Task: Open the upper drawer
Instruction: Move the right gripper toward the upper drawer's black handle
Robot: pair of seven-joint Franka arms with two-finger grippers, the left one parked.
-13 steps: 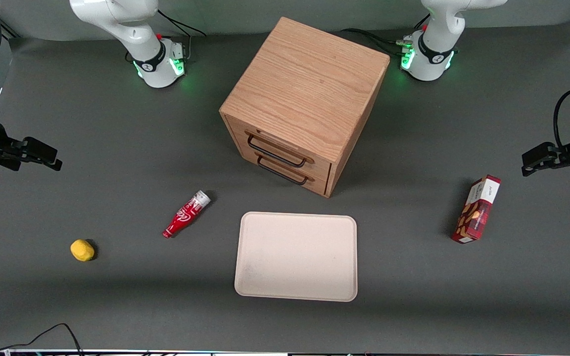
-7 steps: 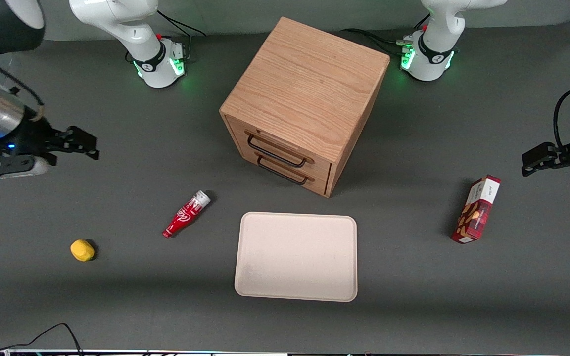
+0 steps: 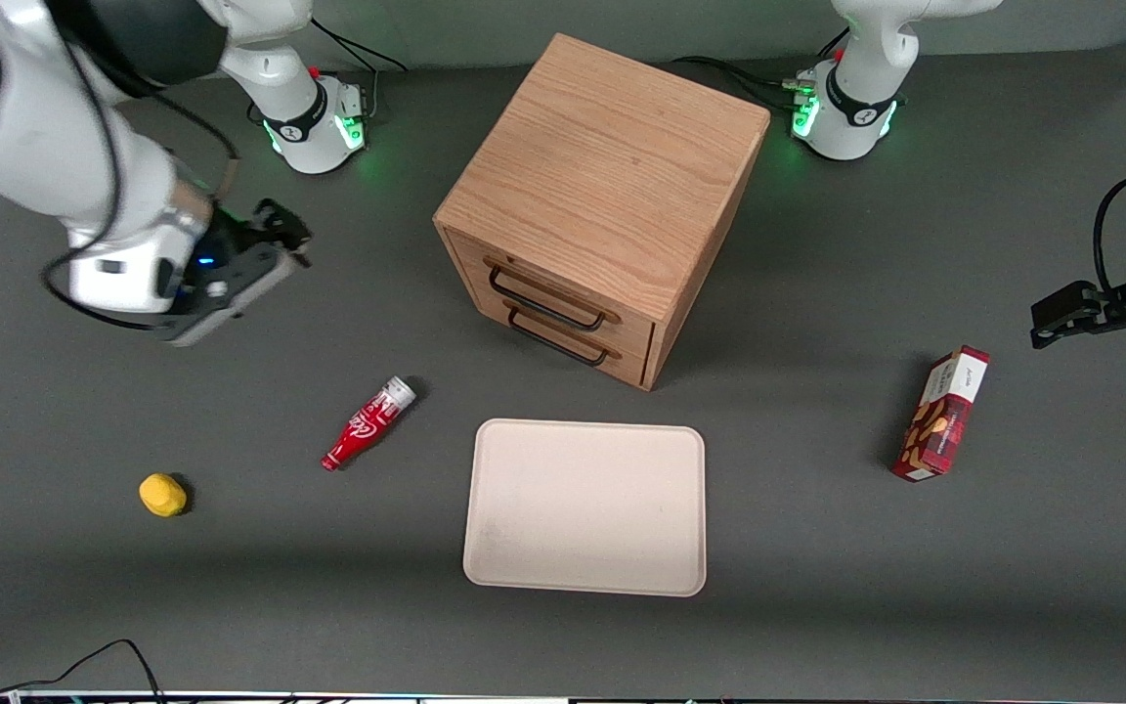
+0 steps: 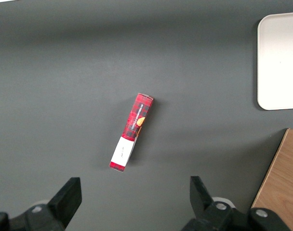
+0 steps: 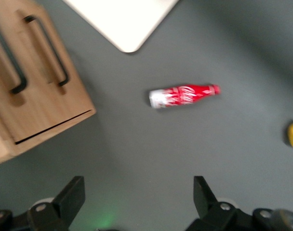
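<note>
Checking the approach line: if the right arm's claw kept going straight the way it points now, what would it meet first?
The open claw, up over bare table, points toward the cube-shaped wooden cabinet. Probably that comes first, near the upper light-oak drawer; depth is unclear.

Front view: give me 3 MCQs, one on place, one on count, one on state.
1. Where does the bottle lie?
A. on the tray
B. on the table, beside the tray
C. in a drawer

2. How many drawer handles does the cabinet show?
A. one
B. two
C. three

3. The upper drawer is:
A. shut
B. pulled fully out
C. removed

Answers:
1 B, it lies on the grey mat, apart from the tray.
2 B, two black bars, one above the other.
3 A, its front sits flush; the open gripper is apart from it, toward the working arm's end.
</note>
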